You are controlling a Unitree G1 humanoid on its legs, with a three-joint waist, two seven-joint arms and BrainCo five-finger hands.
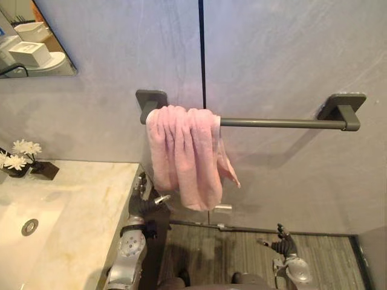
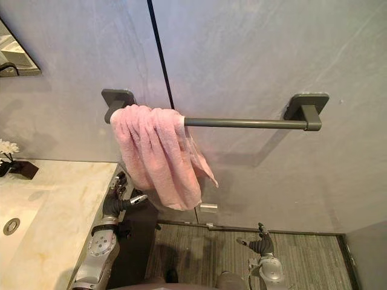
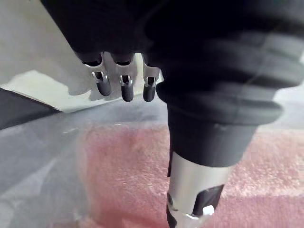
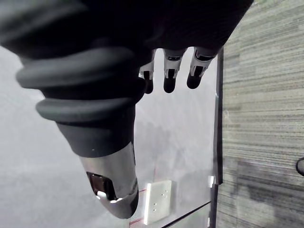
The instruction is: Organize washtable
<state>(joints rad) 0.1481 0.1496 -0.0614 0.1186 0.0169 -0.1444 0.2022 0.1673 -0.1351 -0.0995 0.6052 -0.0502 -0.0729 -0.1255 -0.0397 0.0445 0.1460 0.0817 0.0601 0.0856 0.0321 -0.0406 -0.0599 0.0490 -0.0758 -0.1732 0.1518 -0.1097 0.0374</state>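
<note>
Nearest me, my right hand hangs low over the grey striped floor, well clear of the bench and of the wall. Its fingers are loose and slightly spread, the thumb standing apart, and they hold nothing.

My left hand is raised just beside the right edge of the bench, close under the low hem of the towel. I cannot tell whether it touches the cloth. Its fingers hang relaxed side by side with the thumb out, and nothing is in them. The pink cloth lies right past them in the left wrist view.

The bench is pale marbled stone. A sunken basin with a round drain takes its left part. The stone to the right of the basin is bare up to the edge. Between that edge and my right hand, open floor runs to the foot of the wall.

At the back left corner of the bench stand white flowers in a dark holder, against the grey wall.

On the wall, the towel is bunched over the left end of a dark bar, hanging in folds with one corner trailing to the right. The rest of the bar is bare out to its right bracket. A black seam runs down the wall to the towel. A small socket plate sits low on the wall, below the towel. A mirror hangs at the upper left, with white boxes showing in it.
</note>
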